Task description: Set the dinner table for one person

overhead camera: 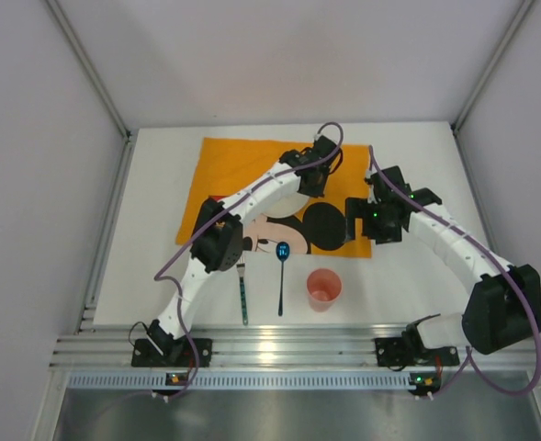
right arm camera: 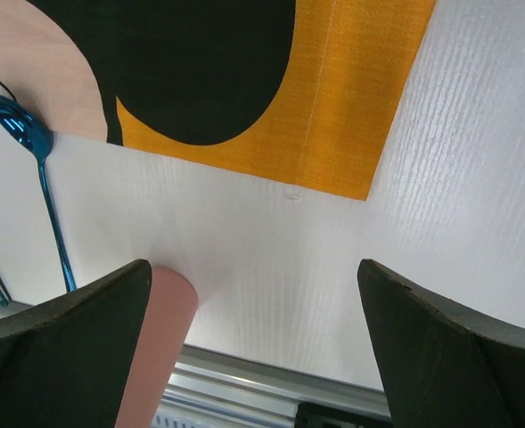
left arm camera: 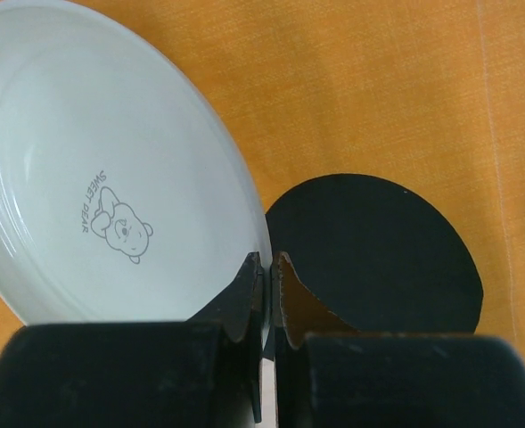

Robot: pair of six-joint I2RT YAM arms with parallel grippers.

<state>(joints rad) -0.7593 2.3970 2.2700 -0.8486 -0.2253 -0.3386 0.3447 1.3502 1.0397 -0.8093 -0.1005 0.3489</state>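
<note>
My left gripper (left arm camera: 269,267) is shut on the rim of a white plate (left arm camera: 93,178) with a small bear print. It holds the plate over the orange mouse placemat (left arm camera: 378,80). In the top view the left gripper (overhead camera: 309,182) is over the placemat's far middle, and my arm hides most of the plate. My right gripper (right arm camera: 253,294) is open and empty above the white dinner table (right arm camera: 422,223), near the placemat's right corner (right arm camera: 333,116). In the top view it (overhead camera: 362,220) hovers at the placemat's right edge.
A pink cup (overhead camera: 323,289), a blue spoon (overhead camera: 282,276) and a green-handled utensil (overhead camera: 242,296) lie on the table (overhead camera: 417,156) in front of the placemat (overhead camera: 233,165). The ribbed rail (overhead camera: 270,354) runs along the near edge. The cup (right arm camera: 159,348) is beside my right gripper's left finger.
</note>
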